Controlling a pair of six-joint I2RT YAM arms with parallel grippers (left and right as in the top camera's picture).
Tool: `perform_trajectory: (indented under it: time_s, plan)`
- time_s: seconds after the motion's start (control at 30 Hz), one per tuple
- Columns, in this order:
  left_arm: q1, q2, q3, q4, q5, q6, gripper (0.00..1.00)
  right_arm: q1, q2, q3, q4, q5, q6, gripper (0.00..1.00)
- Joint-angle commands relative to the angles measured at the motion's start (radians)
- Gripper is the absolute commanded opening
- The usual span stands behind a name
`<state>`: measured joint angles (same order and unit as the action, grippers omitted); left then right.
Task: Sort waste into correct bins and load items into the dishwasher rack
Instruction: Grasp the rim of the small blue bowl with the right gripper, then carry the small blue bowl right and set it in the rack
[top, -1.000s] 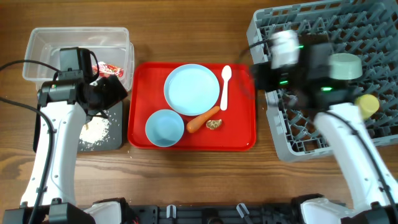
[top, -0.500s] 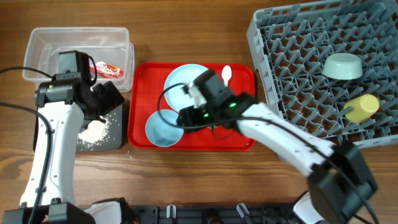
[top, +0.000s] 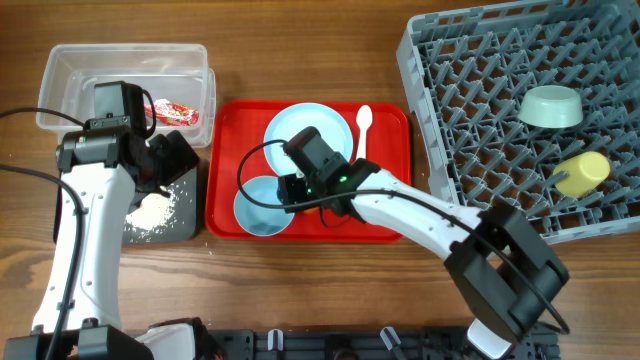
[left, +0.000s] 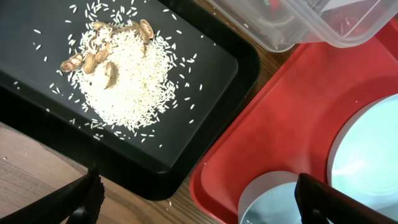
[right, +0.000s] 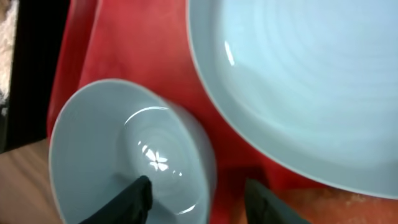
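Observation:
My right gripper (right: 196, 199) is open and straddles the near wall of the light blue bowl (right: 106, 143). One finger is inside the bowl and the other stands outside it over the red tray. The pale blue plate (top: 290, 125) lies just behind the bowl (top: 255, 210), with the white spoon (top: 362, 135) beside it. My left gripper (left: 199, 205) hangs wide open and empty over the corner of the black tray (left: 205, 112), which holds rice scraps (left: 124, 74). A red wrapper (top: 172, 112) lies in the clear tub (top: 70, 80). The right arm covers the carrot's spot.
The grey dishwasher rack (top: 480, 80) fills the right side and holds a pale green bowl (top: 552, 106) and a yellow cup (top: 580, 172). The red tray (top: 225, 150) sits between the bins and the rack. Brownish nut-like bits (left: 102, 59) top the rice.
My right arm swung from the rack across to the red tray and came down on the light blue bowl, its jaws narrowing. The left arm stayed almost still.

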<state>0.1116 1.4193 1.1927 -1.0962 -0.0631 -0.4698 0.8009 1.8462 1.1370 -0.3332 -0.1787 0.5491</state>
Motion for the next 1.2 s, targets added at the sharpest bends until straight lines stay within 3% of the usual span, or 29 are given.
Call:
perform_trajectory:
  time_s: [0.0, 0.13, 0.2, 1.0, 1.17]
  plan:
    - [0.006, -0.013, 0.005, 0.0, -0.017, -0.013, 1.0, 0.004, 0.018, 0.0, 0.008, 0.041, 0.019, 0.35]
    - [0.006, -0.013, 0.005, 0.0, -0.017, -0.014, 1.0, 0.004, 0.019, 0.0, 0.007, 0.028, 0.019, 0.15]
    - [0.006, -0.013, 0.005, 0.0, -0.017, -0.013, 1.0, 0.004, 0.019, 0.0, 0.006, 0.007, 0.019, 0.11]
    - [0.006, -0.013, 0.005, 0.0, -0.017, -0.013, 1.0, 0.004, 0.029, 0.0, -0.022, -0.058, 0.031, 0.11]
    - [0.006, -0.013, 0.005, 0.0, -0.017, -0.014, 1.0, 0.004, 0.029, 0.0, -0.032, -0.054, 0.063, 0.05]
